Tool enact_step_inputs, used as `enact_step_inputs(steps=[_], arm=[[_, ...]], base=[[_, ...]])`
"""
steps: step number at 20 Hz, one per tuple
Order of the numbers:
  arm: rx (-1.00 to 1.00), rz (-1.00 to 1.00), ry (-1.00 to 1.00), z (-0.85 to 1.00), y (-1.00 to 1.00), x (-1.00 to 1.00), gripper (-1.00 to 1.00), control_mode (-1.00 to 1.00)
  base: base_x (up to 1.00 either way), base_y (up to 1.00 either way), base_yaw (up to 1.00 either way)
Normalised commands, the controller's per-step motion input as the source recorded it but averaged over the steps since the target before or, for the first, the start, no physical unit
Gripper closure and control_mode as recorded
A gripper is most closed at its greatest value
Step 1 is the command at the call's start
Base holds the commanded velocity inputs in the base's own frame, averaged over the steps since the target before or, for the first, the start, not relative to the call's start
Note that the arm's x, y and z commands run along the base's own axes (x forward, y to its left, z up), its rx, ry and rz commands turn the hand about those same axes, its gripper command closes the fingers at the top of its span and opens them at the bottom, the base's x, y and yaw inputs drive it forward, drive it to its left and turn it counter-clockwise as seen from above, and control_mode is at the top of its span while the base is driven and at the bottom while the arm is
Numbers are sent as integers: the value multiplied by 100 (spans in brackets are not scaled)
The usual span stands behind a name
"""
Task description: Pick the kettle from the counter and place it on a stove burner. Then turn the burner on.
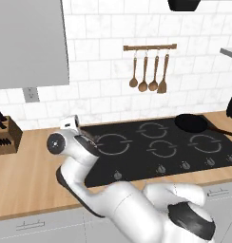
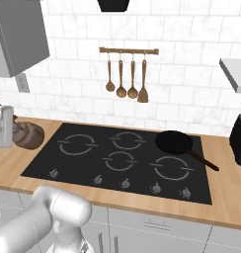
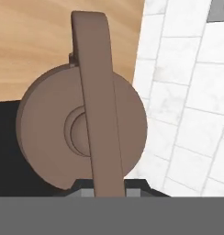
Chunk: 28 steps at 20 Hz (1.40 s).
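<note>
Kettle (image 2: 27, 134) hangs tilted from the pincer by the left edge of the black cooktop (image 2: 142, 170), near the backsplash; the hand view looks straight down on its arched handle (image 3: 98, 105) and lid knob. Pincer (image 3: 104, 193) is at the handle's near end, fingertips either side of it, pressed on it. Step in hand: carrying the lifted kettle to the stove. Next calls for a carry right to the stove burner (image 2: 78, 145), set down centred; burner still off, knobs (image 2: 54, 173) untouched.
</note>
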Motion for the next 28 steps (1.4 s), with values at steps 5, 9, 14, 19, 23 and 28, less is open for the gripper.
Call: enact_step_inputs(steps=[5,9,14,19,23,28], arm=[[23,0,8,2,-100,100,100,-100],[21,0,26,0,-81,100,100,-100],[3,0,23,0,-9,52,100,-100],[-3,0,1,-12,-15,28,100,-100],[0,-13,11,-10,-34,96,100,-100],[0,-6,13,-6,-13,34,100,-100]], base=[[0,0,0],[0,0,0],[0,0,0],[0,0,0],[0,0,0],[0,0,0]])
